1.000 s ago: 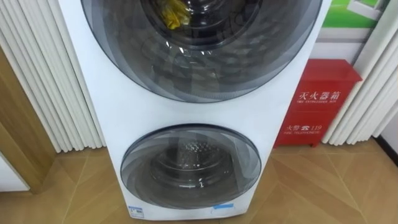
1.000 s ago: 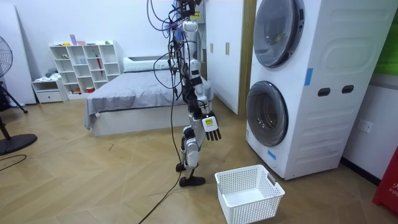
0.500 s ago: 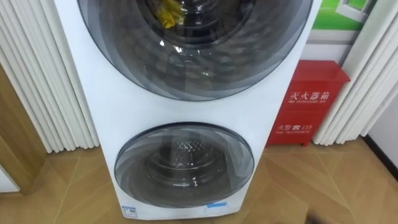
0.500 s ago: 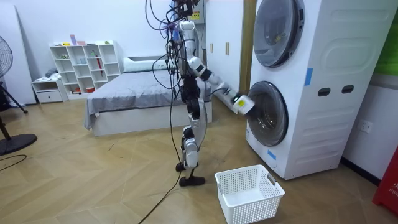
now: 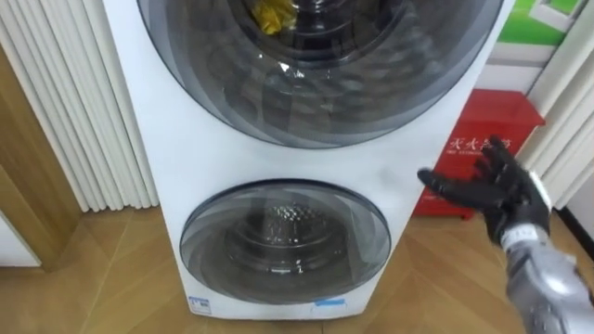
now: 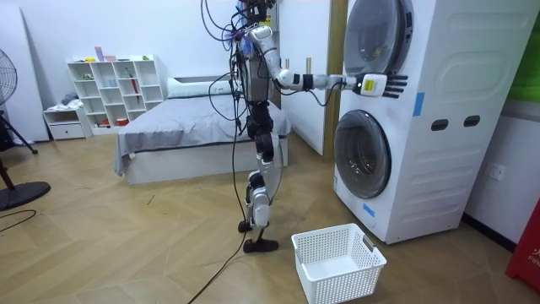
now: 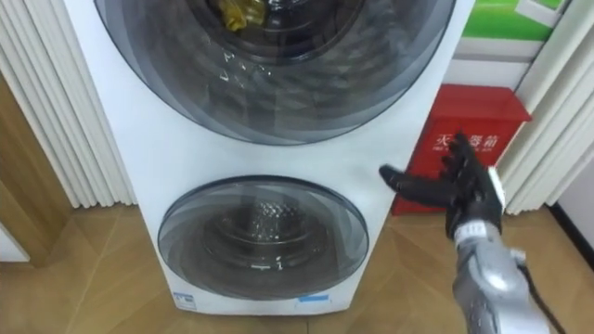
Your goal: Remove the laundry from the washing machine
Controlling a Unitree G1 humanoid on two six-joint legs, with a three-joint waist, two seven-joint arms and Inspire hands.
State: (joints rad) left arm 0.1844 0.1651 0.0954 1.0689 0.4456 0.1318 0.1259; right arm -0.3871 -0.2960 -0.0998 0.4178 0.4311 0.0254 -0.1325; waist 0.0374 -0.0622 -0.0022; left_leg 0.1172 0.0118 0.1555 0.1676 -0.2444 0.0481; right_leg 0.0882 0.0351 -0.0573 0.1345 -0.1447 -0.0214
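I am bringing my right hand (image 5: 492,190) up. Half a second ago it was low, in front of the lower door (image 5: 283,241) of the washing machine (image 5: 186,158). Now it is reaching out level from my shoulder, at the height of the white panel between the two round doors. In the room view the arm is stretching straight toward the machine's front, with the hand close to the rim of the upper door (image 5: 353,83). I cannot tell whether it is touching.

I am holding my fingers straight and fanned wide apart, with the thumb sticking out toward the machine, and I am gripping nothing. Seen from my head, the hand is hovering over the machine's right edge, partly covering the red cabinet (image 5: 483,116) that is standing against the wall just beside it.

The clothes are lying inside the upper drum. A yellow piece (image 5: 269,14) is showing through the glass near the top of my view. Both doors are sitting shut.

I am standing on the wooden floor facing the machine. A white basket (image 6: 325,279) is sitting on the floor near my feet, in front of the lower door.
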